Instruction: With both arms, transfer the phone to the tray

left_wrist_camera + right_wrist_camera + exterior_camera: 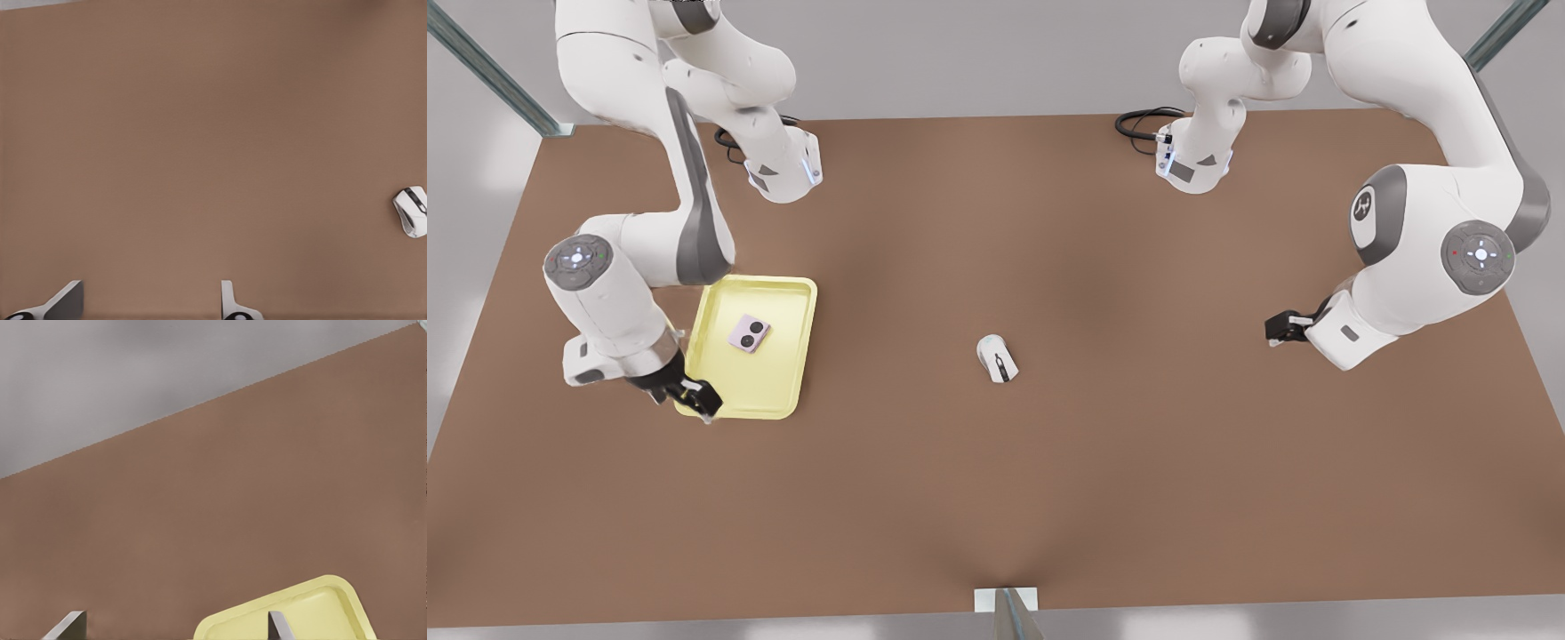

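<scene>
The pale pink-lilac phone [749,333] lies flat inside the yellow tray [775,384] at the front view's left, with its two black circles facing up. My right gripper [698,397] hovers at the tray's near-left corner, open and holding nothing, a short way from the phone. In the right wrist view the open right gripper [173,630] has a corner of the tray [313,607] beyond it. My left gripper [1276,331] waits at the front view's right, far from the tray. Its fingers are spread over bare table, so the left gripper [150,307] is open and holds nothing.
A white computer mouse [997,357] with a dark stripe lies near the table's middle, and the mouse [411,211] is also in the left wrist view. Both arm bases and a black cable [1141,121] stand along the far edge. A metal post [1007,613] sits at the near edge.
</scene>
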Controlling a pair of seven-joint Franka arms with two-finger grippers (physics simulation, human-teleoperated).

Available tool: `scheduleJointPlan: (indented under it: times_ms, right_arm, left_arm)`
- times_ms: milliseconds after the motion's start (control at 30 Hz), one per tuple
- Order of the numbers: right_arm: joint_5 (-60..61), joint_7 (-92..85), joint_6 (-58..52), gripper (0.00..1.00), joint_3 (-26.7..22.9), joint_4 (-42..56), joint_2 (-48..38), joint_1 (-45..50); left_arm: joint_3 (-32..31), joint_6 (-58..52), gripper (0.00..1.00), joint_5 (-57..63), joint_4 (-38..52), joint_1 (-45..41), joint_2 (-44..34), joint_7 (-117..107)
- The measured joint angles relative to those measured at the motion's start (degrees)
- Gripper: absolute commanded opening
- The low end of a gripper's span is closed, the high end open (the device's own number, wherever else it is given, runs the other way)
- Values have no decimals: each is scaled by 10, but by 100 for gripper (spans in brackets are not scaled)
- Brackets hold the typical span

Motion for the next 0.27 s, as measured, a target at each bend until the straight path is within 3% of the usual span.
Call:
scheduleJointPlan:
  times_ms: [100,267]
  right_arm:
    - [27,-44,-135,100,-6,82,-30,-22]
    - [46,-104,-249,100,-8,109,-26,-29]
  left_arm:
    - [0,0,100,0,0,0,1,0]
    - [0,0,100,0,0,0,1,0]
